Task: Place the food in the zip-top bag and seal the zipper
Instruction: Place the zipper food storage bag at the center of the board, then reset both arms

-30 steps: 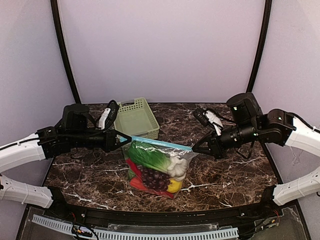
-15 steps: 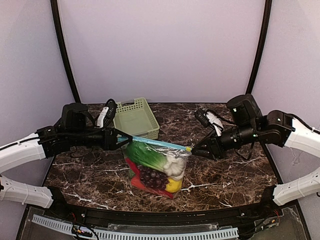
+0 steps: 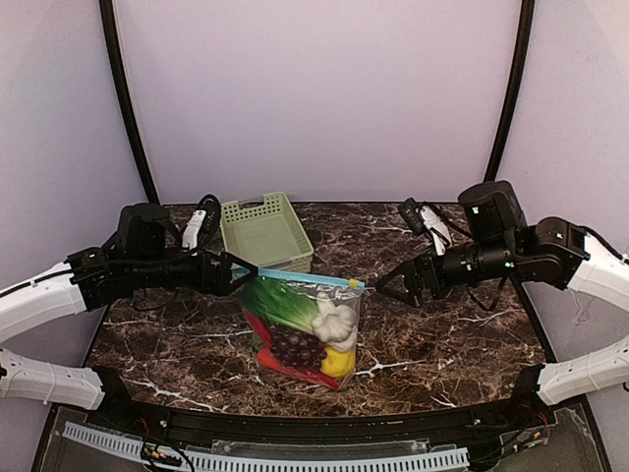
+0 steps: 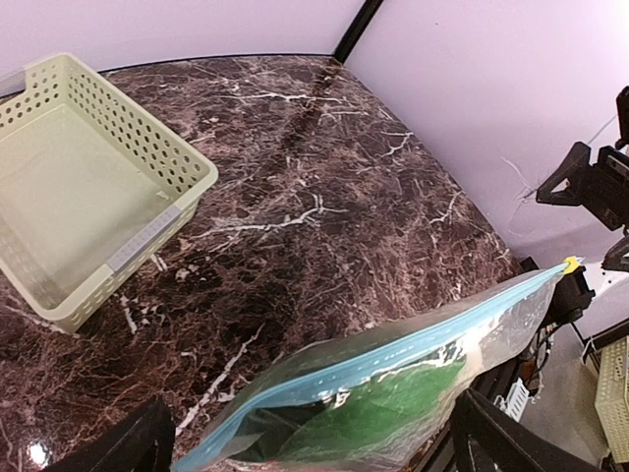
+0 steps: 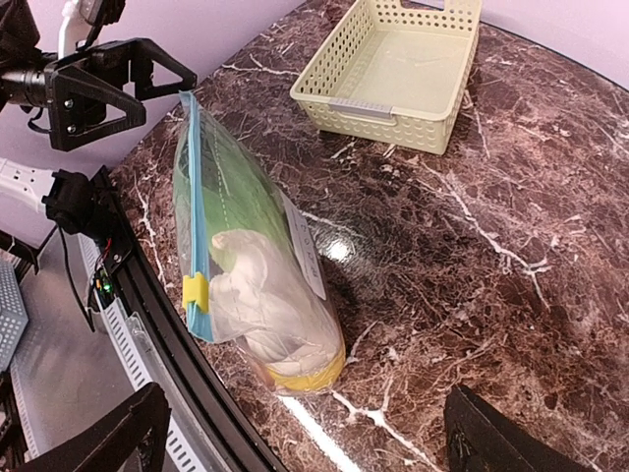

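left arm (image 3: 147,270) and right arm (image 3: 496,261) reach inward, level; both pairs of jaws gape apart beside the zipper (image 3: 295,277) ends.

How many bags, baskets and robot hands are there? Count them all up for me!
zip-top bag: 1
basket: 1
robot hands: 2, the left hand and the right hand
Total: 4
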You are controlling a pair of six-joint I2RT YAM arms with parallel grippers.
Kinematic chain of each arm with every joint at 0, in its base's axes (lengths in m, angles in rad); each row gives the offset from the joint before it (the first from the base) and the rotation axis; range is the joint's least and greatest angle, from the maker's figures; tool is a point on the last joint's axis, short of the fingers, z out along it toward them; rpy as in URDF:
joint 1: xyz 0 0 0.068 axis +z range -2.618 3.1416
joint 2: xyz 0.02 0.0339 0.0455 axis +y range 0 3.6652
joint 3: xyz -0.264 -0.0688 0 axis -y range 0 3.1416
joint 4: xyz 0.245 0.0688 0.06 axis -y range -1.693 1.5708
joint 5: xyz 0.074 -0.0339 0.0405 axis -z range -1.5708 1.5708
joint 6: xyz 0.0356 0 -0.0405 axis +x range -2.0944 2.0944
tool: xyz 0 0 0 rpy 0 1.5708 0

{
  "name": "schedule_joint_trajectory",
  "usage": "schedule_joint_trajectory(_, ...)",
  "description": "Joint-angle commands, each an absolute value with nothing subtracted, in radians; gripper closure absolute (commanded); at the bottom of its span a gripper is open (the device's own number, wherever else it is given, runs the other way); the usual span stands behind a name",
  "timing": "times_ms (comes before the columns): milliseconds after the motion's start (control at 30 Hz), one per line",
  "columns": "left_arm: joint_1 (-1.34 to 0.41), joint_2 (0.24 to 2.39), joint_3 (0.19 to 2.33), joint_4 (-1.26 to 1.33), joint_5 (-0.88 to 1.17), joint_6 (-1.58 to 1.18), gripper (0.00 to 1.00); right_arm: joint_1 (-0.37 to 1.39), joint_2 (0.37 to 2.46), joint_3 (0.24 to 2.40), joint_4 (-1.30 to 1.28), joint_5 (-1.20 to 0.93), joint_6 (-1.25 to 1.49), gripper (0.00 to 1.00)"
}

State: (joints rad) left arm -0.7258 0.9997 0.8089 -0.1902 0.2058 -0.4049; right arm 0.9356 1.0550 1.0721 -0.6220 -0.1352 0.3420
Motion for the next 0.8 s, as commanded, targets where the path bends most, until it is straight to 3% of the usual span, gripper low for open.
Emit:
schedule_joint_trajectory(0, -0.694, 0.944, 0.805, -0.258, 0.151, -0.417, 0.01, 0.902, 1.034, 1.068, -0.597, -0.098, 0.368, 0.03)
schedule_joint_trajectory(367, -0.542, 0.859, 0.806, -0.369, 0.145, -0.381, 0.01, 0.733, 1.013, 1.003, -0.595, -0.113, 0.397, 0.01)
schedule_joint_trajectory(767, -0.19, 0.819, 0.783, -0.449, 0.311, -0.29, 0.01, 0.312, 0.899, 0.85, -0.589, -0.255, 0.322, 0.01)
